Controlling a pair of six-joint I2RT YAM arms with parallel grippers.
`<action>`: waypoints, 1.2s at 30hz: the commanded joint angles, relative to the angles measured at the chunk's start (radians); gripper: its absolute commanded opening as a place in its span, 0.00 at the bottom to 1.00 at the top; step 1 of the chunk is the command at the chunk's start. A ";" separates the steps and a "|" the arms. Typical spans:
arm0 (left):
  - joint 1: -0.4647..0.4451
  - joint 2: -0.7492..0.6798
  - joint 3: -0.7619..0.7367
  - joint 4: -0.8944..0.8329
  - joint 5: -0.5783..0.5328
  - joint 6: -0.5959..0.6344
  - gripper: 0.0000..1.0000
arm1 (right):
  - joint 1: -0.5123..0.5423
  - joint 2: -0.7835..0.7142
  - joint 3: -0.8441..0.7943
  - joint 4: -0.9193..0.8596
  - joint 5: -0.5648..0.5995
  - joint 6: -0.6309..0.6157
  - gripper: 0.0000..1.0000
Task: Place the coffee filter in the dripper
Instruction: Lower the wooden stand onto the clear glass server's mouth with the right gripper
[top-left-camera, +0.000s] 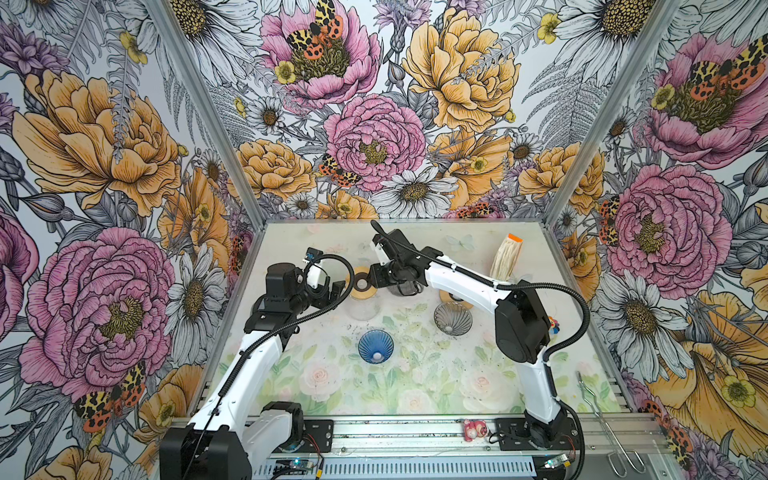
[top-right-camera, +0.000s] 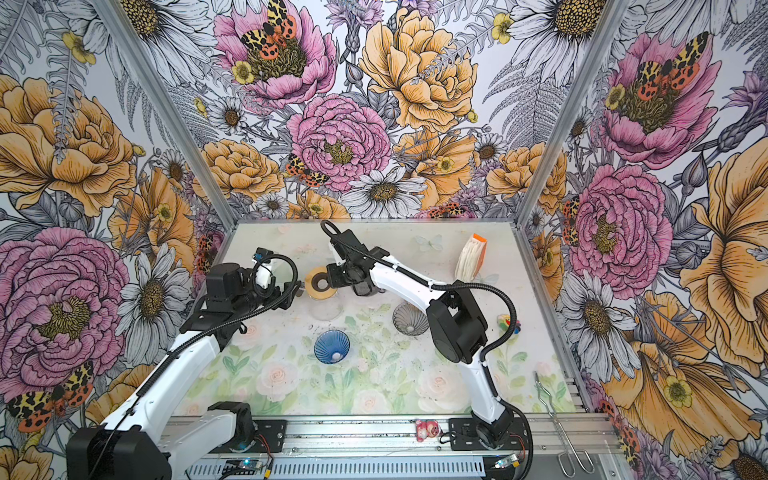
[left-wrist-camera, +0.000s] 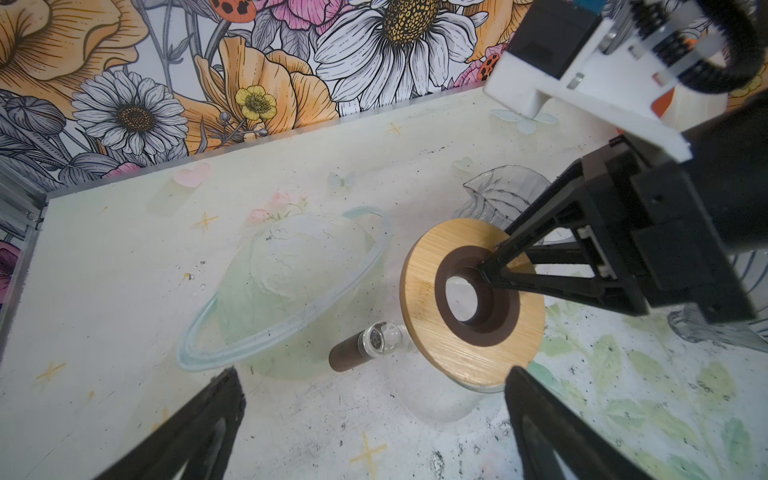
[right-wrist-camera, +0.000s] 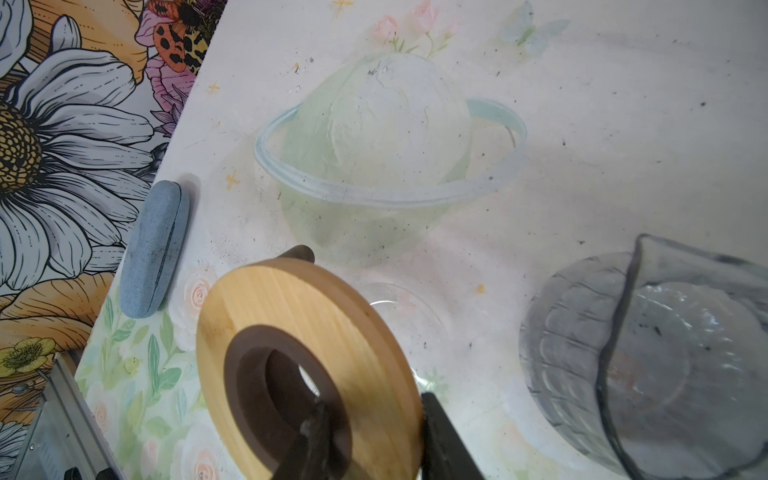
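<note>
blue dripper: blue ribbed glass cone dripper (top-left-camera: 376, 347) is nearest, mid table (top-left-camera: 415, 374), mouth up, empty. open side up so a filter can drop in.
grey dripper: smoky grey ribbed glass dripper (top-left-camera: 453, 318) sits behind it to the right, also mouth up & empty.
l claw: left gripper (left-wrist-camera: 374, 374) is spread wide w/ nothing in it, beside the carafe. prob. there to steady the glass.
ring: round wooden ring (left-wrist-camera: 471, 291) w/ brown inner collar sits on top of a clear glass carafe (left-wrist-camera: 436, 411).
r claw: right gripper (right-wrist-camera: 372, 403) pinches the ring wall, one finger thru the hole, one outside the rim. seating or lifting it, can't tell which.
filter: stack of white paper coffee filters (top-left-camera: 505, 257) in an orange holder (top-left-camera: 515, 238), far right, well apart from claws & drippers, untouched.
filter axis: long axis runs near-to-far in both top views, orange end farthest. upright or leaning, can't tell.
</note>
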 joint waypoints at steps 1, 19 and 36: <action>0.006 -0.004 -0.013 0.019 -0.012 -0.006 0.99 | 0.003 -0.014 0.047 0.000 0.011 0.012 0.33; 0.004 -0.002 -0.013 0.018 -0.012 -0.005 0.99 | -0.004 -0.039 0.077 -0.093 0.004 0.071 0.33; 0.000 0.010 -0.013 0.014 -0.015 -0.002 0.99 | -0.004 0.015 0.109 -0.109 -0.005 0.096 0.33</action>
